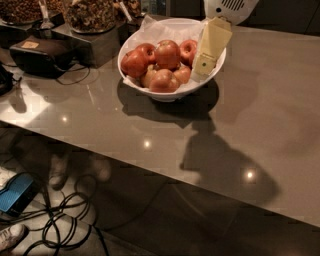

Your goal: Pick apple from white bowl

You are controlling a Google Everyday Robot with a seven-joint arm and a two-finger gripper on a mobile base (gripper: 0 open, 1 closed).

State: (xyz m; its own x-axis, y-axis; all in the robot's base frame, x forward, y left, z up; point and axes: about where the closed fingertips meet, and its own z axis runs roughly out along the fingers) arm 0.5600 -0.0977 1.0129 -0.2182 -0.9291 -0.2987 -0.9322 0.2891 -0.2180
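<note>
The white bowl [172,95], lined with crinkled white paper, stands on the grey table toward the back and holds several apples. The apple [167,53], red with an orange-yellow blush, lies on top in the middle of the pile. Darker red apples lie to its left [134,63] and right [187,49], with paler ones in front. My gripper [206,61], cream-coloured under a white wrist, hangs over the right side of the bowl. Its tip is just right of the pile, beside the right dark apple. It holds nothing that I can see.
Dark containers of nuts [92,15] stand at the back left, behind the bowl. A black device [42,52] with a cable sits left of the bowl. The table's front edge [150,167] runs diagonally. Cables [60,220] and a blue object [17,192] lie on the floor.
</note>
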